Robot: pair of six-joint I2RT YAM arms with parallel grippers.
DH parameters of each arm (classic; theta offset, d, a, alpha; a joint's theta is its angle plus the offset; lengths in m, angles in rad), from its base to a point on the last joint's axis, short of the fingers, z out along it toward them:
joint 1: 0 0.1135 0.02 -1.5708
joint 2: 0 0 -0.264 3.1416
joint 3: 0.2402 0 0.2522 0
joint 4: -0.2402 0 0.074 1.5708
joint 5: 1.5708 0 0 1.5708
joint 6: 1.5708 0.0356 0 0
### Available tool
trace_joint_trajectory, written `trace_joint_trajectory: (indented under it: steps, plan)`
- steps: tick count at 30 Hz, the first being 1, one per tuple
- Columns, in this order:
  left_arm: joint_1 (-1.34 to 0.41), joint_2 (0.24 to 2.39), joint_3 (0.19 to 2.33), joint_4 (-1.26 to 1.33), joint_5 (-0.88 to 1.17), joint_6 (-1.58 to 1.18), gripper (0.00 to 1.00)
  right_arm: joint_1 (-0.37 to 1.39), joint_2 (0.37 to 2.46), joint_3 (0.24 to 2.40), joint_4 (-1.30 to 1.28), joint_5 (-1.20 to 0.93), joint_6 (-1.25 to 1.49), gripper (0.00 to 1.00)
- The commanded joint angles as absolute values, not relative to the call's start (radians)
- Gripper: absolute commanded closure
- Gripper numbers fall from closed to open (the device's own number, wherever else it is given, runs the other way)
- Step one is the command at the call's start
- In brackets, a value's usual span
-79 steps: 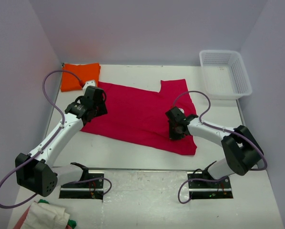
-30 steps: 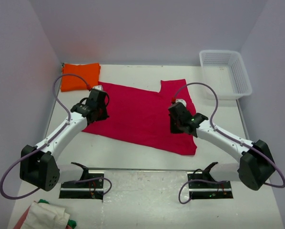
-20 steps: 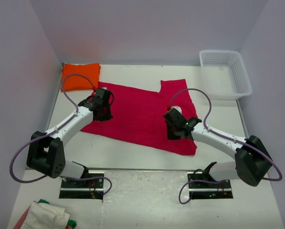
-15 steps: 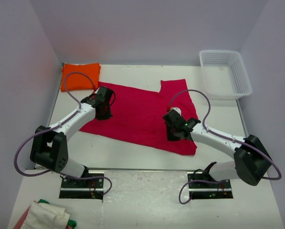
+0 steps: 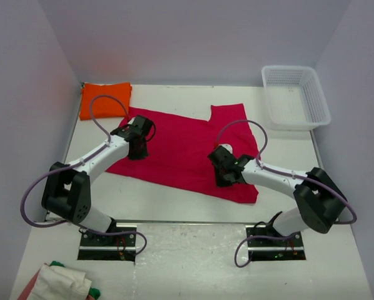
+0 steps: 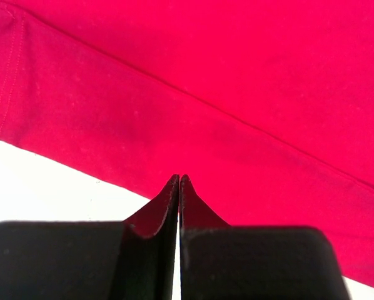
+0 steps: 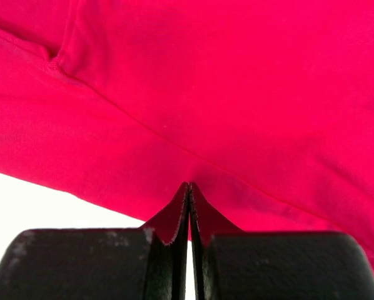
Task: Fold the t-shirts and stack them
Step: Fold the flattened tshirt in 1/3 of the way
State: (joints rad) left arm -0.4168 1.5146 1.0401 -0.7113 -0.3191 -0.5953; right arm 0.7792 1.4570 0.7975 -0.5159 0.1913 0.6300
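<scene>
A crimson-red t-shirt (image 5: pixel 187 147) lies spread flat in the middle of the white table (image 5: pixel 162 200). An orange t-shirt (image 5: pixel 104 99) sits folded at the back left corner. My left gripper (image 5: pixel 138 152) is shut, its tips above the red shirt's left part, close to the near hem. In the left wrist view the closed tips (image 6: pixel 179 177) point at flat red cloth (image 6: pixel 237 94), and nothing is pinched. My right gripper (image 5: pixel 221 178) is shut over the shirt's near right part. Its closed tips (image 7: pixel 188 184) rest against smooth red cloth (image 7: pixel 237 94).
A white mesh basket (image 5: pixel 295 97) stands at the back right. A pile of other cloth (image 5: pixel 59 282) lies at the near left corner, beyond the arm bases. Grey walls close in the left, back and right sides.
My left gripper has moved right and slightly nearer above the red shirt. My right gripper has shifted slightly left. The left one has closed and the right one stayed shut; the shirt has hardly moved.
</scene>
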Motion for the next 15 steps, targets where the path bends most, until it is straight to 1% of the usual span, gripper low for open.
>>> trace_joint_trajectory:
  steps: [1, 4, 7, 11, 15]
  plan:
    - [-0.416, 1.503, 1.139, -0.718, -0.37, -0.627, 1.0, 0.785, 1.442, 0.868, -0.523, 0.236, 0.644, 1.0]
    - [-0.416, 1.537, 1.222, -0.727, -0.365, -0.606, 1.0, 0.784, 1.431, 0.929, -0.558, 0.245, 0.62, 1.0]
    - [-0.416, 1.598, 1.307, -0.756, -0.359, -0.598, 1.0, 0.784, 1.471, 0.974, -0.578, 0.245, 0.6, 1.0]
    - [-0.416, 1.644, 1.283, -0.738, -0.295, -0.565, 1.0, 0.784, 1.519, 0.983, -0.548, 0.222, 0.595, 1.0]
    - [-0.426, 1.643, 1.197, -0.678, -0.192, -0.509, 1.0, 0.784, 1.558, 0.988, -0.517, 0.192, 0.589, 1.0]
